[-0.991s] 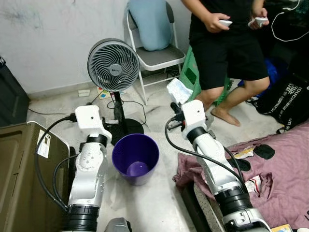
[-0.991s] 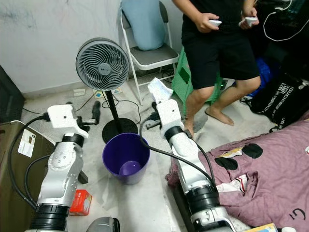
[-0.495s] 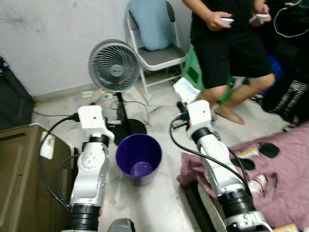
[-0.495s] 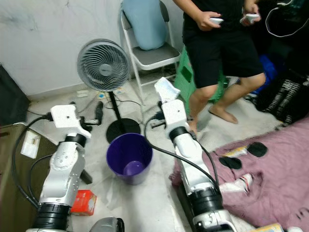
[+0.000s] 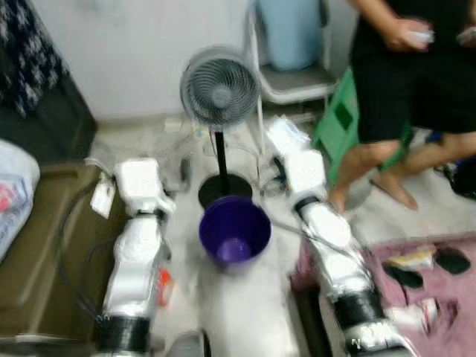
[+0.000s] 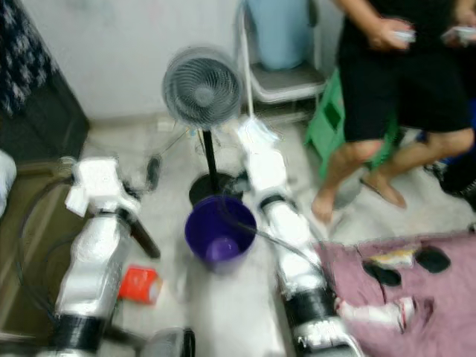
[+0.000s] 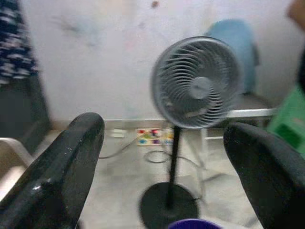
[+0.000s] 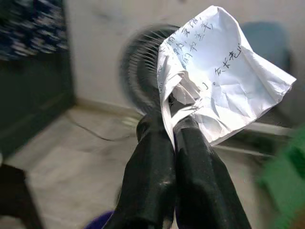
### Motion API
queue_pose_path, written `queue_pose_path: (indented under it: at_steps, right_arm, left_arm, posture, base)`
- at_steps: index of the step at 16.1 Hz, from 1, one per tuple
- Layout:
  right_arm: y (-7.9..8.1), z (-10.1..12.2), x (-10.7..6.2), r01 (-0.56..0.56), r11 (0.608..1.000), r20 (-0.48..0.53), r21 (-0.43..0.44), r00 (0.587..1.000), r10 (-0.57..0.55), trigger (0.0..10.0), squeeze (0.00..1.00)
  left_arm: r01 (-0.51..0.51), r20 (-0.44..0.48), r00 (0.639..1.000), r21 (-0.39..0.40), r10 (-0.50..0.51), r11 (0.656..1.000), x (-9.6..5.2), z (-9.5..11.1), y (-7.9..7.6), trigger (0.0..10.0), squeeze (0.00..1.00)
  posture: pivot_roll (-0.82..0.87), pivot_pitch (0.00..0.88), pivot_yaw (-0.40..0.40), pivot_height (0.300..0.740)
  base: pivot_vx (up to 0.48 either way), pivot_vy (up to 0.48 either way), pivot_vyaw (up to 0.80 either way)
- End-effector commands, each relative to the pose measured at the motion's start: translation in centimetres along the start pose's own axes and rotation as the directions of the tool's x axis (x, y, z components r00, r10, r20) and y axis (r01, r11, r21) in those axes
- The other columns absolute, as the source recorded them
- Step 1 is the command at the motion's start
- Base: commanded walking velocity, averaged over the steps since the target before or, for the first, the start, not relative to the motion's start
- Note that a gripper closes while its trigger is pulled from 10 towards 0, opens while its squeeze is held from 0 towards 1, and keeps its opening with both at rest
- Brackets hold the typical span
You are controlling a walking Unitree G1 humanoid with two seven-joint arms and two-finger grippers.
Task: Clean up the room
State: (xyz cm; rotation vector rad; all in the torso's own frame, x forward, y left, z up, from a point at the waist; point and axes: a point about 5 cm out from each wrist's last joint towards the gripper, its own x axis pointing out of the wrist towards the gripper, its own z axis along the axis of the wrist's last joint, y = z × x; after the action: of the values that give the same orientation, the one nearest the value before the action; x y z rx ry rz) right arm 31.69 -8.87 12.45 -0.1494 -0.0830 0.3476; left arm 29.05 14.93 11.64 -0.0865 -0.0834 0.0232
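At centre frame, our right gripper (image 8: 171, 119) has its jaws clamped on a crumpled paper (image 8: 214, 76), held above and just behind the purple bin (image 5: 234, 230). Our left gripper (image 7: 162, 143) hovers left of it, jaws apart, facing the fan (image 5: 220, 86).

Two black fingers (image 7: 62, 176) spread wide in the foreground, grey pedestal fan (image 7: 197, 91) between them at centre, white wall (image 7: 105, 57) behind, purple bin rim (image 7: 193, 223) at bottom edge.

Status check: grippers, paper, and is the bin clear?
Right gripper shut on crumpled paper. Left gripper open, holding nothing. Purple bin on floor between arms. Fan stands just behind it; person nearby.
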Motion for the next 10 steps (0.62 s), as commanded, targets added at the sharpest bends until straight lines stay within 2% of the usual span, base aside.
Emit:
queue_pose_path:
  at_steps: [1,4,10]
  right_arm:
    - [-0.45,-0.19,-0.06,0.002,1.0,-0.01,-0.011,1.0,-0.002,10.0,0.0]
    - [-0.15,-0.18,0.11,-0.011,1.0,-0.011,-0.006,1.0,0.011,10.0,0.0]
    - [-0.79,-0.27,0.1,0.048,0.999,-0.01,0.018,0.999,-0.048,10.0,0.0]
  left_arm:
    - [0.0,0.02,1.0,-0.014,0.001,1.0,-0.08,0.48,-0.35,10.0,0.0]
    - [-0.009,0.022,1.0,-0.014,0.009,1.0,-0.19,0.52,-0.24,10.0,0.0]
    - [0.022,0.01,1.0,-0.016,-0.022,1.0,-0.22,0.48,-0.43,10.0,0.0]
  posture:
    - [0.0,0.044,0.028,0.74]
    - [0.0,0.046,0.023,0.74]
    - [0.0,0.047,0.028,0.74]
  base:
    - [0.0,0.0,0.8]
    - [0.0,0.0,0.72]
    - [0.0,0.0,0.0]
